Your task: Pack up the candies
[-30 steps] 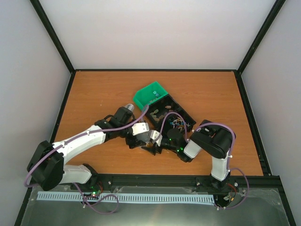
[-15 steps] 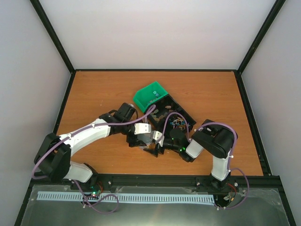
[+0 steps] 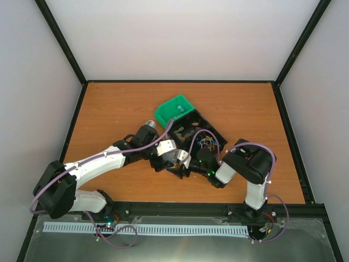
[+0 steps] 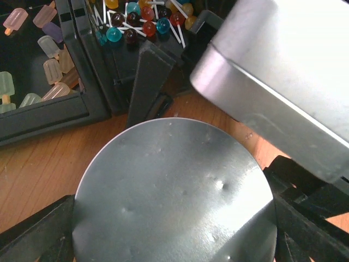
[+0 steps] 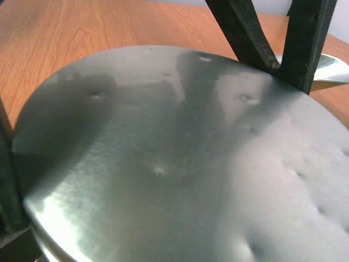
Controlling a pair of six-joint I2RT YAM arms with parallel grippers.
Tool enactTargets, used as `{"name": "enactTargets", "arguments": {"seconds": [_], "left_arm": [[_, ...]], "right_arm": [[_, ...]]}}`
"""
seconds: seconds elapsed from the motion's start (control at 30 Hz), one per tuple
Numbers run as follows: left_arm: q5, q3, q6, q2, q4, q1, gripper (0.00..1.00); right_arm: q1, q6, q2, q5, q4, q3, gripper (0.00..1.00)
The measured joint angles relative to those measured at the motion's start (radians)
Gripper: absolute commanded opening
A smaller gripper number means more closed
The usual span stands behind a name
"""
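Note:
My left gripper (image 3: pixel 174 165) (image 4: pixel 174 218) is shut on a round, flat-faced metal tin piece (image 4: pixel 174 191), with a black finger at each side of it. My right gripper (image 3: pixel 191 164) (image 5: pixel 174 207) is shut on a second metal tin piece (image 5: pixel 180 153), which also shows in the left wrist view (image 4: pixel 272 71). Both hold their pieces close together just above the table, at the near corner of the black compartment tray (image 3: pixel 215 131). A few tiny bluish candies (image 3: pixel 179 111) lie in the green bin (image 3: pixel 166 114). They are too small to tell apart.
The black tray (image 4: pixel 49 114) holds ball lollipops on white sticks (image 4: pixel 136 22) in one compartment and pastel ice-lolly shapes (image 4: pixel 52 60) in another. The green bin touches the tray's far end. The black frame rail (image 3: pixel 218 207) runs along the near edge.
The left arm's forearm moved to the right, then swung back. The left gripper's tin piece has shifted slightly right, toward the tray. Both grips are unchanged.

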Motion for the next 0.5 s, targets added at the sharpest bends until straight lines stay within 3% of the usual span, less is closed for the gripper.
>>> {"name": "enactTargets", "arguments": {"seconds": [0.27,0.43,0.5], "left_arm": [[0.034,-0.011,0.123,-0.035,-0.059,0.012,0.74],[0.077,-0.001,0.316,-0.04,-0.113,0.024,0.74],[0.094,0.009,0.384,-0.034,-0.136,0.032,0.74]], "right_arm": [[0.012,-0.02,0.0,0.001,0.004,0.001,0.64],[0.015,-0.061,-0.002,-0.022,0.015,-0.007,0.64],[0.015,-0.074,-0.004,-0.031,0.018,-0.01,0.73]]}}
